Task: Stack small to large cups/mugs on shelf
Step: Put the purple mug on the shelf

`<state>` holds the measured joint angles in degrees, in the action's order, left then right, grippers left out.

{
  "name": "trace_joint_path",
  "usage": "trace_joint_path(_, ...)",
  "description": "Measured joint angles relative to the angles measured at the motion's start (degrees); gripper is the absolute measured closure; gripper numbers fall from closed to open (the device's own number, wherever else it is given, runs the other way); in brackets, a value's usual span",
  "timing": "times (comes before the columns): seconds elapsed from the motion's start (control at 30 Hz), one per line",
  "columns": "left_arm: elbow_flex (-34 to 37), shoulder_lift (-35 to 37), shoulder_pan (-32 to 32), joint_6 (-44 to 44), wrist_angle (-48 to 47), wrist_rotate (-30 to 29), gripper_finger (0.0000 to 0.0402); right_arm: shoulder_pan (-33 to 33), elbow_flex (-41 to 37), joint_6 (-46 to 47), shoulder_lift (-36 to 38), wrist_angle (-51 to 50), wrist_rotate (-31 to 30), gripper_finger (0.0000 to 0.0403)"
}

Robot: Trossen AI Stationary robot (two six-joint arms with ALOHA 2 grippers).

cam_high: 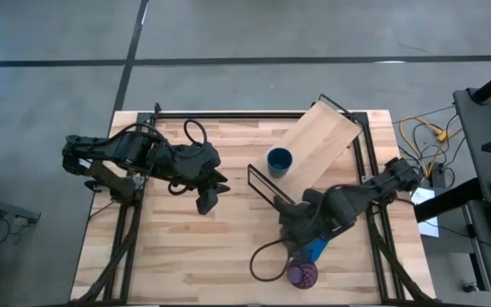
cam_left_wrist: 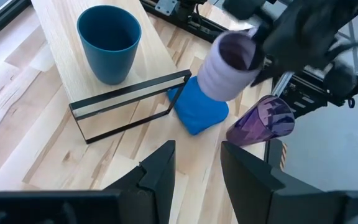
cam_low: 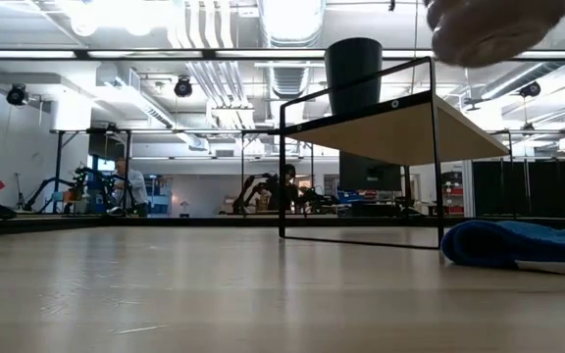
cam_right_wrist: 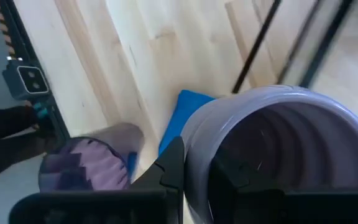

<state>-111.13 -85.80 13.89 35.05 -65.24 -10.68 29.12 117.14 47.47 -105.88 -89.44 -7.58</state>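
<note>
The small dark blue cup [cam_high: 279, 161] [cam_left_wrist: 109, 42] stands upright on the light-wood shelf [cam_high: 318, 145] [cam_low: 400, 127]. My right gripper [cam_high: 301, 223] [cam_right_wrist: 197, 168] is shut on the pale lavender mug [cam_left_wrist: 229, 65] [cam_low: 488, 29], which hangs in the air off the shelf's near end, above the blue cloth [cam_left_wrist: 197, 106]. The purple tumbler [cam_high: 302, 274] [cam_left_wrist: 260, 121] stands on the table by the near edge. My left gripper [cam_high: 207, 200] [cam_left_wrist: 197, 168] is open over the table's left-middle, touching nothing. My right gripper holds the lavender mug by its wall at the rim [cam_right_wrist: 194, 143], with one finger [cam_right_wrist: 171, 167] outside and the other inside the mouth. The mug is lifted clear of the table and tilted, its mouth turned toward the wrist camera and its base [cam_low: 488, 44] showing high in the low view.
The shelf lies slantwise from the table's middle toward its far right corner, on a thin black wire frame [cam_low: 282, 167]. The flat blue cloth [cam_high: 314, 249] [cam_low: 518, 243] lies between the shelf's near end and the tumbler. Black rails [cam_high: 228, 113] border the tabletop.
</note>
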Motion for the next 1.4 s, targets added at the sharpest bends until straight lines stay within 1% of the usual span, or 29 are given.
trace_joint_path(0.1,0.00,0.00,0.00,0.00,-0.08,0.00,0.0288,-0.01,-0.17,0.17,2.42,-0.88,-1.02,0.0372)
trace_joint_path(0.23,0.00,0.00,0.00,0.00,-0.06,0.00,0.0288,-0.27,-0.17,-0.50,6.37,-0.57,-4.54,0.0372)
trace_joint_path(0.33,0.00,0.00,0.00,0.00,-0.02,0.00,0.0288,-0.63,-0.17,-1.00,9.31,-0.65,-8.66,0.0372)
trace_joint_path(0.47,0.12,0.00,0.00,0.00,0.15,-0.02,0.0288,-1.77,-0.24,-1.35,12.61,-0.60,-10.79,0.0372)
trace_joint_path(0.67,0.15,0.00,0.00,0.02,0.16,-0.02,0.0288,-5.04,-0.29,-6.06,16.03,-0.65,-13.99,0.0372)
trace_joint_path(0.87,0.17,0.00,0.00,0.49,0.25,-0.02,0.0288,-10.99,-1.05,-12.38,16.72,-0.61,-13.99,0.0372)
trace_joint_path(1.03,0.17,0.00,0.00,0.59,0.27,-0.02,0.0288,-15.59,-3.09,-15.57,17.09,-0.54,-12.96,0.0372)
trace_joint_path(1.3,0.20,0.00,-0.02,0.59,0.31,-0.04,0.0288,-23.02,-9.83,-18.62,21.65,-0.64,-12.57,0.0372)
trace_joint_path(1.4,0.20,0.00,-0.02,0.58,0.33,-0.25,0.0288,-25.58,-12.82,-19.20,23.44,-0.66,-10.07,0.0372)
